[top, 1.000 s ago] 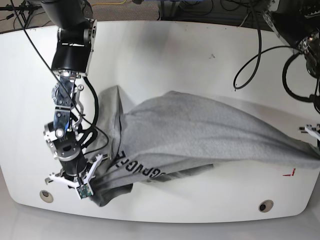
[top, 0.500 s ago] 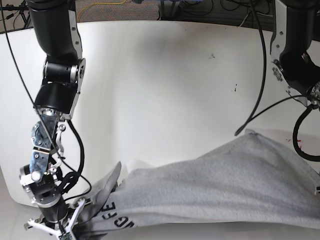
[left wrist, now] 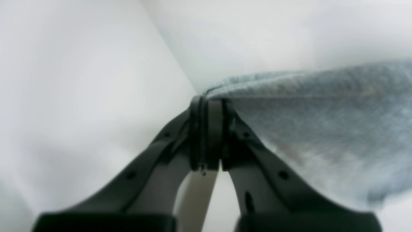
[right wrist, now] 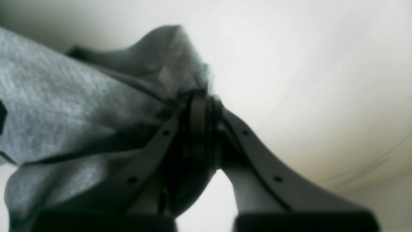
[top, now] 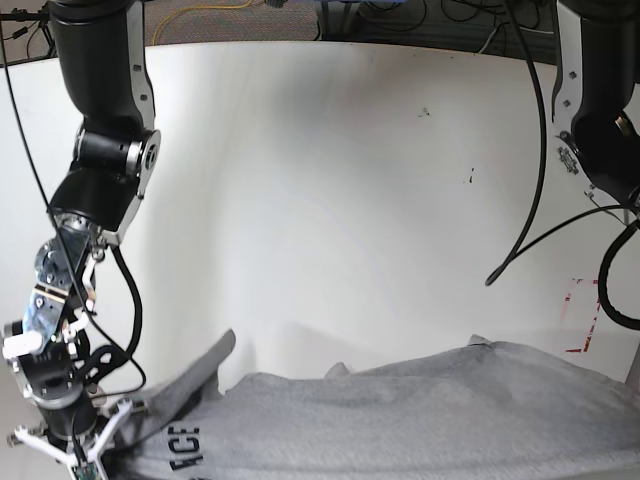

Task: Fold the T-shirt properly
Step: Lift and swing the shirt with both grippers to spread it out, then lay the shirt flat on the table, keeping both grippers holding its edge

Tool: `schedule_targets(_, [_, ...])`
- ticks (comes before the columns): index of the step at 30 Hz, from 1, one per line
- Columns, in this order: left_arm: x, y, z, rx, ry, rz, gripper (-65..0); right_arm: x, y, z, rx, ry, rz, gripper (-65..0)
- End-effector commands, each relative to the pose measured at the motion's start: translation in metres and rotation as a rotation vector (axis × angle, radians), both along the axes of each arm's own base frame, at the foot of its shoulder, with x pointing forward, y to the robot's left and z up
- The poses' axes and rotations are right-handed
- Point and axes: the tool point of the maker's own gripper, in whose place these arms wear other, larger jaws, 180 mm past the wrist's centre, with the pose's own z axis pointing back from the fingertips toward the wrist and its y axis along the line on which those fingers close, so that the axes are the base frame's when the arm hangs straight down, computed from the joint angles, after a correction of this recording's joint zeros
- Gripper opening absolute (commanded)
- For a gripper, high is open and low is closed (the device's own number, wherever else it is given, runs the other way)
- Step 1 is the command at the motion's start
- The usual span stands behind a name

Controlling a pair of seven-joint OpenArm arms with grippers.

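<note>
Shirt has been dragged further toward the near edge of the desk [top: 330, 180] since half a second ago; both arms have reached out with it. The T-shirt [top: 420, 420] is stretched taut, long axis running along the near edge from corner to corner, black lettering [top: 178, 442] toward the right gripper's end. Right gripper [right wrist: 201, 106] is pressed together, pinching a bunched fold of grey cloth; the shirt trails off to its side. Left gripper [left wrist: 209, 103] is likewise clamped on a cloth edge, fabric fanning away from the tips. Far half of the desk is bare white.
</note>
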Motion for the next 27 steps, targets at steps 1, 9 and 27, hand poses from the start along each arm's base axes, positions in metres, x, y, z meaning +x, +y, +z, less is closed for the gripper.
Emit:
schedule_targets(1, [-0.006, 0.008, -0.009, 0.007, 0.012, 0.02, -65.0, -0.013, -0.013, -0.021, -0.008, 0.032, -0.035, -65.0])
schedule_targets(9, [-0.04, 0.025, -0.109, 0.011, 0.254, 0.058, -65.0, -0.062, -0.006, -0.129, 0.065, 0.209, -0.047, -65.0])
schedule_targets(27, [-0.152, 0.053, -0.27, -0.028, 0.663, 0.068, -65.0, -0.189, 0.053, -0.288, 0.227, 0.49, 0.035, -65.0])
